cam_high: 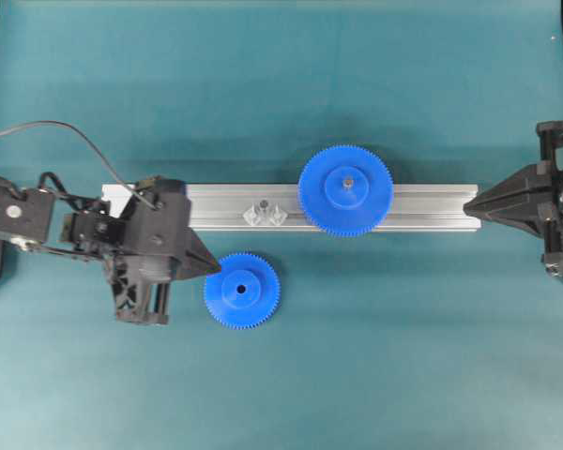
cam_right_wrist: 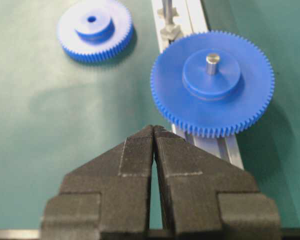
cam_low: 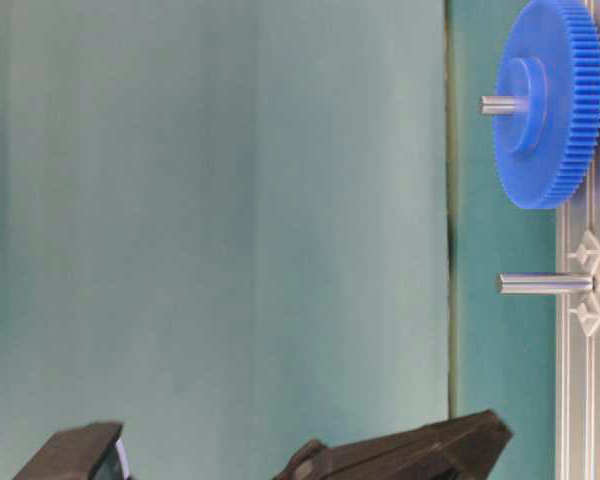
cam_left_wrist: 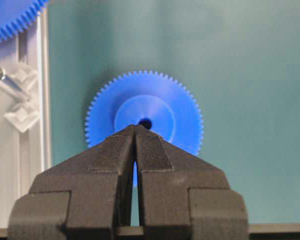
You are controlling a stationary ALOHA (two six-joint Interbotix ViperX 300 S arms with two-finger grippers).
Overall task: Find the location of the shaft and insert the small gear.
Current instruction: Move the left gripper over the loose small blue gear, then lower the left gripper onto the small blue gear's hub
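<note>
While small gear (cam_high: pixel 241 291) lies flat on mat, L gripper (cam_high: pixel 216 266) & R gripper (cam_high: pixel 469 202) both closed, empty.

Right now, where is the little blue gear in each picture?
Overhead: the small gear lies low, left of centre, below the rail.
Table-level: not in view.
Left wrist: centre, just beyond the left gripper.
Right wrist: top left.
Shared landmark: the larger gear on the rail.

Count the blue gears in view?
2. The small gear lies flat on the mat in front of the rail; the large gear sits on the rail. None appear hidden.
</note>
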